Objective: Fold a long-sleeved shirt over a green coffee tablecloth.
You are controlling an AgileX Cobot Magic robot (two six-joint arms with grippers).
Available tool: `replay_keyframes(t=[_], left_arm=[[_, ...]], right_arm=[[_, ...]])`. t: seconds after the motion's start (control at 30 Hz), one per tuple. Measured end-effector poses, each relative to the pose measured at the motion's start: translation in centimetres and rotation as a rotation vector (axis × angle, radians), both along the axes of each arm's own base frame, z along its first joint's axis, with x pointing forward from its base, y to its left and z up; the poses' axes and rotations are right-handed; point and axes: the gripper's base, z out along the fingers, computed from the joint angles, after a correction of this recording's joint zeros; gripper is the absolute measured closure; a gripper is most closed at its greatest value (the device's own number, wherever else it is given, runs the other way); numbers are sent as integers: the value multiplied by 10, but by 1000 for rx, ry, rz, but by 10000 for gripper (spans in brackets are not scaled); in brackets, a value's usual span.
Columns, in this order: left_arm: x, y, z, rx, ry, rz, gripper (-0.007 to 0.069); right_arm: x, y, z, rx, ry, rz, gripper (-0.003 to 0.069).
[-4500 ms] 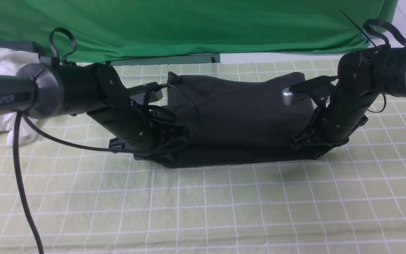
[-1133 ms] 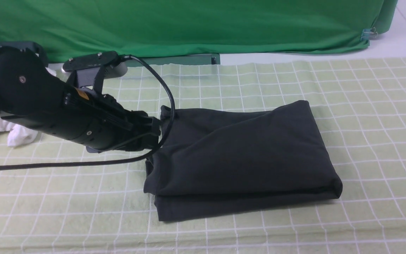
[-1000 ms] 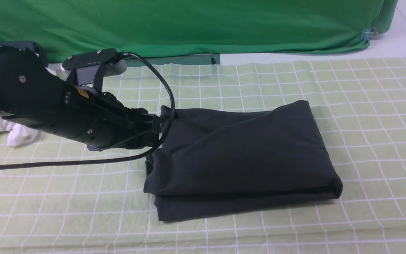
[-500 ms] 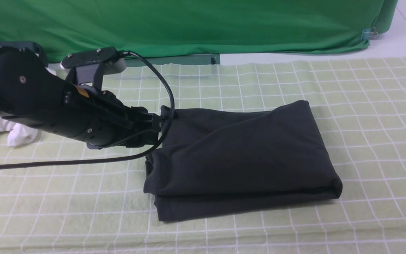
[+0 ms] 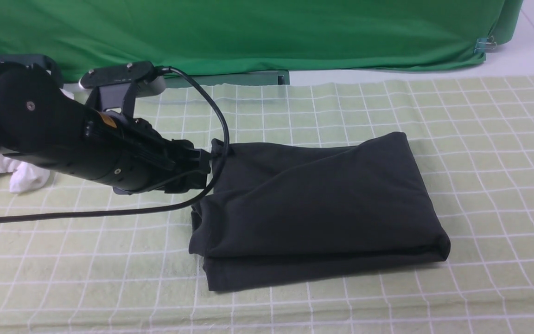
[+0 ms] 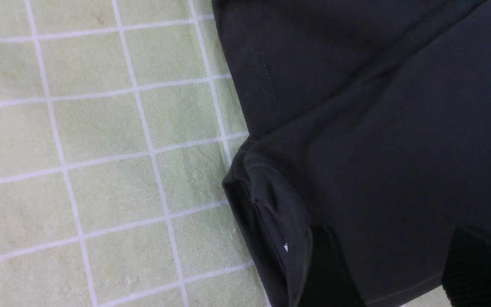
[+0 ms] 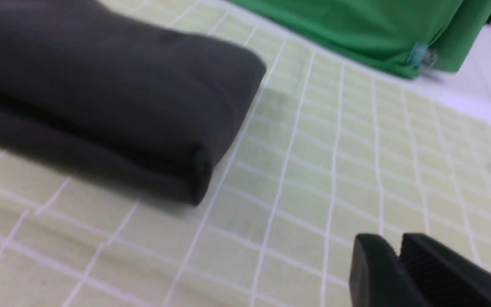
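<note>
A plain deep-green backdrop cloth [image 5: 257,32] hangs behind the pale yellow-green tablecloth [image 5: 480,153] with its grid of thin white lines, and the black long-sleeved shirt [image 5: 313,204] lies folded into a thick rectangle near the middle of it. The left gripper [image 6: 392,273] sits at the shirt's left edge, jaws spread with nothing between the fingertips [image 6: 326,268]. The right gripper [image 7: 399,251] is off to the shirt's right above bare tablecloth, its jaws nearly together and holding nothing.

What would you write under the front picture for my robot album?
Left gripper at the far-left corner of the folded black long-sleeved shirt lying on the green coffee tablecloth.
</note>
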Motion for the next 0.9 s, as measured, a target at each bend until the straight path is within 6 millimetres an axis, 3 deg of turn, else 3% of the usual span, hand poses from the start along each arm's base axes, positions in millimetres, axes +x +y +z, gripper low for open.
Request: replay_keyframes(t=[0.53, 0.6, 0.7, 0.83, 0.9], left_arm=[[2, 1, 1, 18, -29, -1, 253], [1, 1, 1, 24, -14, -13, 288], [-4, 1, 9, 40, -2, -58, 399], [-18, 3, 33, 50, -43, -118, 568], [-25, 5, 43, 49, -64, -132, 596]], right_arm=[[-3, -8, 2, -27, -49, -128, 535], [-3, -8, 2, -27, -49, -130, 531], [-3, -8, 2, -28, -49, -130, 526], [-3, -8, 2, -28, -49, -130, 522], [-3, -8, 2, -28, -49, -130, 521]])
